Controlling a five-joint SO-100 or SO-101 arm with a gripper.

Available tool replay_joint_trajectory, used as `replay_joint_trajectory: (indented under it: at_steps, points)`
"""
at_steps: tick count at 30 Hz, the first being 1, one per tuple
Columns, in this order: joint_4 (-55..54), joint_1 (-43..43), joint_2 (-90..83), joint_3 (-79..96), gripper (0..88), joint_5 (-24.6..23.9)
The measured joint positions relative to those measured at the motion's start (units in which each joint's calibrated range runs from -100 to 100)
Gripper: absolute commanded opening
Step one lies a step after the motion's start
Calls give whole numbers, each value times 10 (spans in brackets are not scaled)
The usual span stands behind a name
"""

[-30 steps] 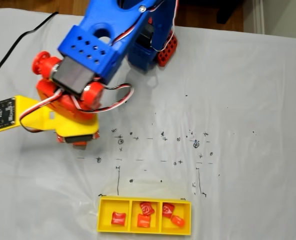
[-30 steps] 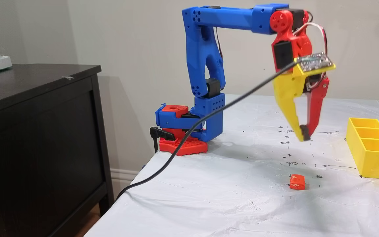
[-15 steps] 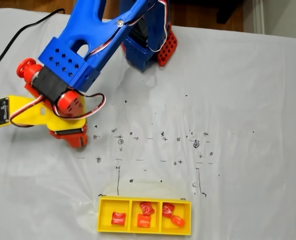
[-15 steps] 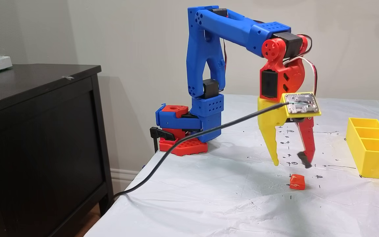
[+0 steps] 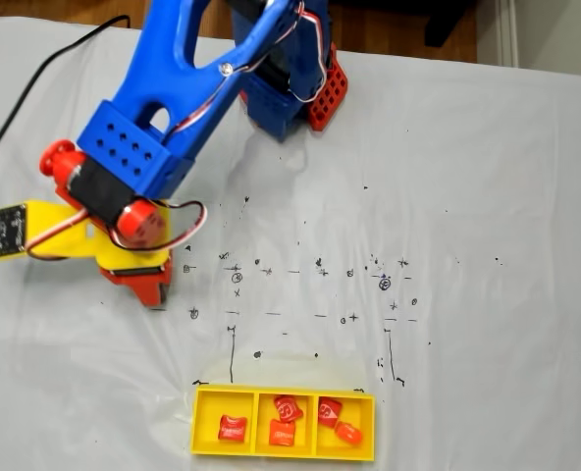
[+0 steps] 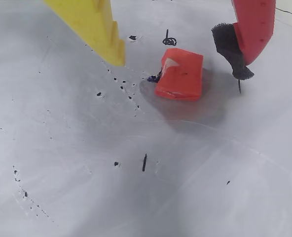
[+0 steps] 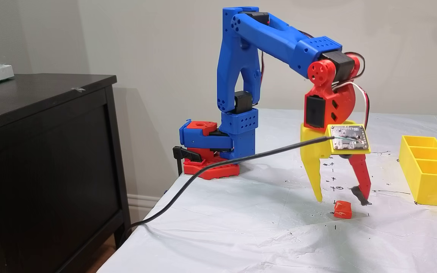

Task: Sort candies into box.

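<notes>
Fingers spread wide, the gripper [image 7: 341,201] straddled an orange candy [image 7: 343,209] on the white table cover [image 7: 241,235], yellow finger [image 6: 94,27] at the sweet's 10 o'clock and red finger [image 6: 254,24] at its 2 o'clock in the wrist view, neither touching it. The blue arm [image 7: 279,36] arched forward from its base, wrist pointing down. Five candies [image 5: 283,422] lay in the yellow box [image 5: 204,432], at 6 o'clock in the top-down fixed view.
</notes>
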Motion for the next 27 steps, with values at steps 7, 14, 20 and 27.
replay_joint_trajectory:
  at_steps: [7, 14, 20, 27]
  points:
    - [-28, -12, 0, 0, 244, -9]
    - [-46, -20, 26, 0, 248, -12]
    - [-50, -20, 59, 0, 226, -12]
    - [-50, -20, 68, -2, 23, -11]
